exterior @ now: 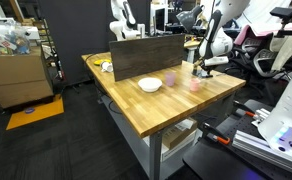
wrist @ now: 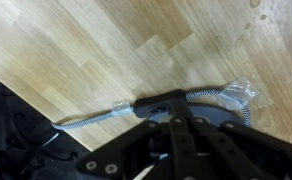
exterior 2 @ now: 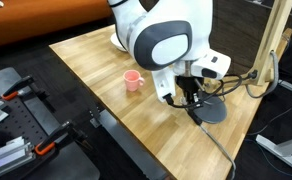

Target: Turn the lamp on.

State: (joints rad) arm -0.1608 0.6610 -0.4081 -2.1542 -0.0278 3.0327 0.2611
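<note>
The lamp has a slim tan arm (exterior 2: 277, 40) that rises at the table's far corner and a small dark round base (exterior 2: 216, 110) on the wooden table. My gripper (exterior 2: 191, 96) is shut and empty, with its fingertips right over the near side of the base. In the wrist view the closed fingers (wrist: 176, 117) lie over the dark disc of the base (wrist: 220, 116), and a braided cable (wrist: 91, 117) leaves it to the left. I cannot tell whether the tips touch the base. The lamp head is in view at the top of an exterior view. In an exterior view the gripper (exterior: 199, 68) is at the table's far right end.
A pink cup (exterior 2: 133, 80) stands on the table (exterior 2: 96, 60) beside the arm, and it also shows next to a purple cup (exterior: 150, 85) in an exterior view (exterior: 171, 78). A dark upright board (exterior: 146, 55) runs along the table's back. A crumpled clear wrapper (wrist: 241, 91) lies by the base.
</note>
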